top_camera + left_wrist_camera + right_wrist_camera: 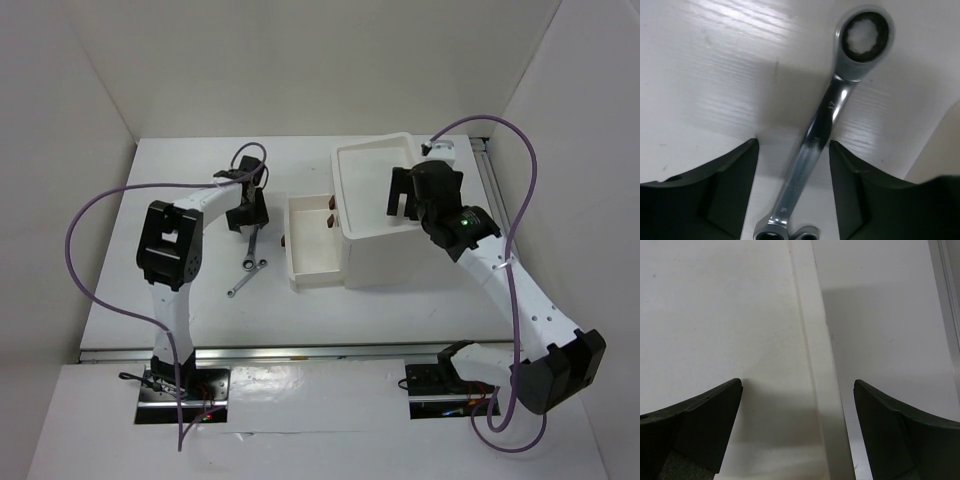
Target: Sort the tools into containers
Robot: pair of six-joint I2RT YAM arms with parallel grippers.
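A long silver wrench (832,107) lies flat on the white table, its ring end (867,35) at the far side. Its shaft runs between the fingers of my left gripper (794,142), which stands open just above it without gripping. A second, shorter wrench (807,233) pokes in at the bottom edge. From above, both wrenches (250,262) lie just below the left gripper (247,215). The white containers (375,250) stand at centre right with one drawer (310,270) pulled out to the left. My right gripper (405,195) hangs open over the top tray's right rim (815,365), holding nothing.
Small brown handles (328,213) show on the drawer fronts beside the pulled-out drawer. White walls close in the table at the back and on both sides. A metal rail (488,170) runs along the table's right edge. Purple cables loop over both arms.
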